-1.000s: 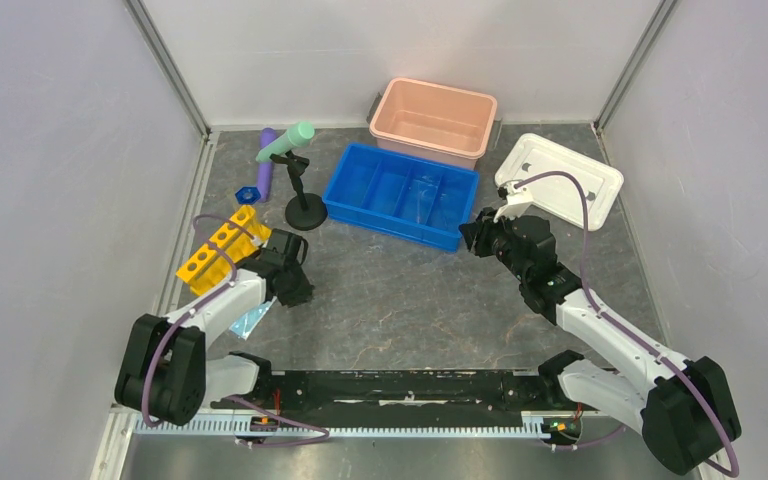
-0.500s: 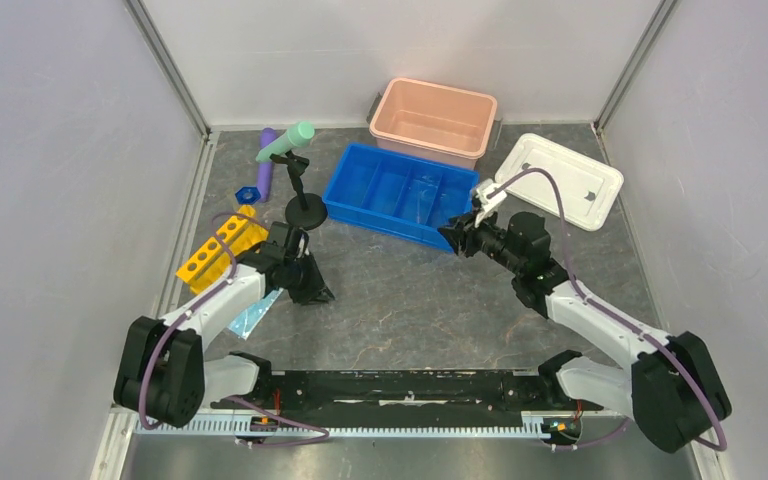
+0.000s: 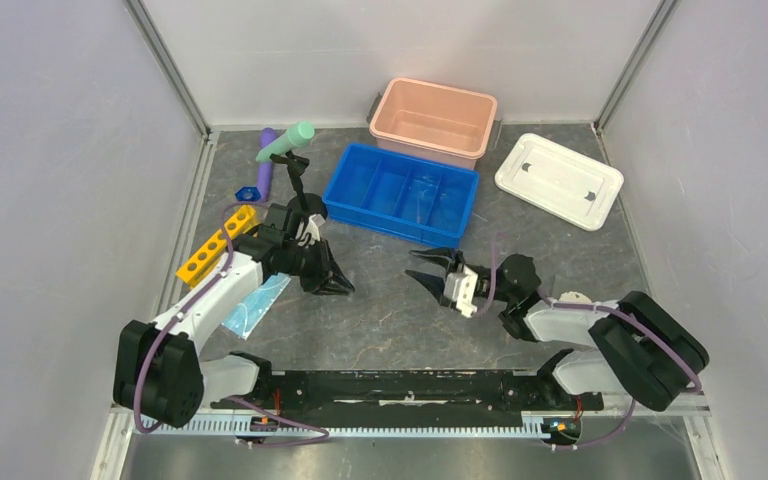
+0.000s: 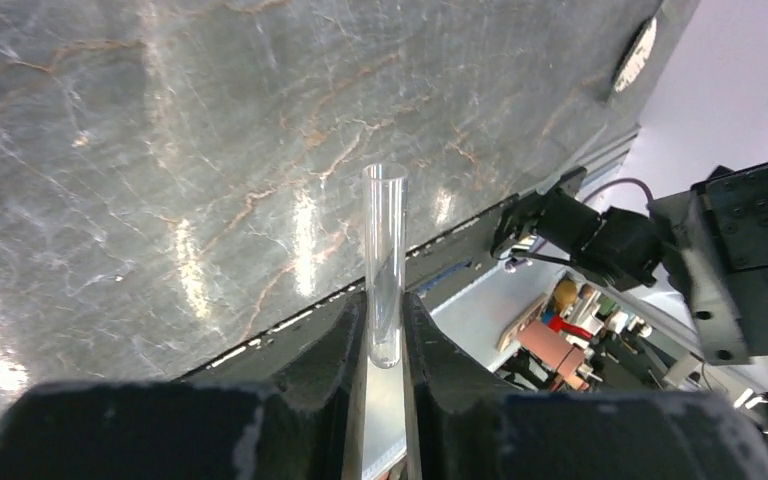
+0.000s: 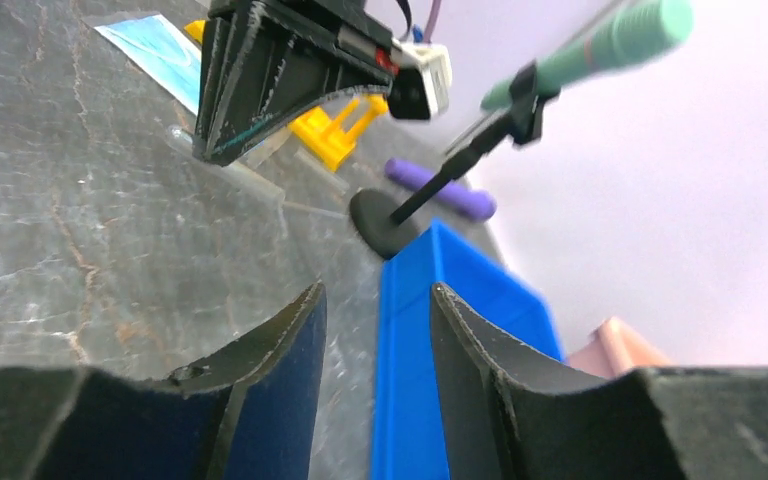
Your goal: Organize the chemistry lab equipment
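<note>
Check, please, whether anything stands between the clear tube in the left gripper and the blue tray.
Nothing visible does: bare table lies between the left gripper, shut on the clear tube, and the blue tray.

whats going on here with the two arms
The left hand is clamped on a clear tube, holding it over the open tabletop. The right hand faces it, open and empty, so a handover looks possible. The yellow rack and the mask lie by the left arm, and the blue tray sits behind both hands.
</note>
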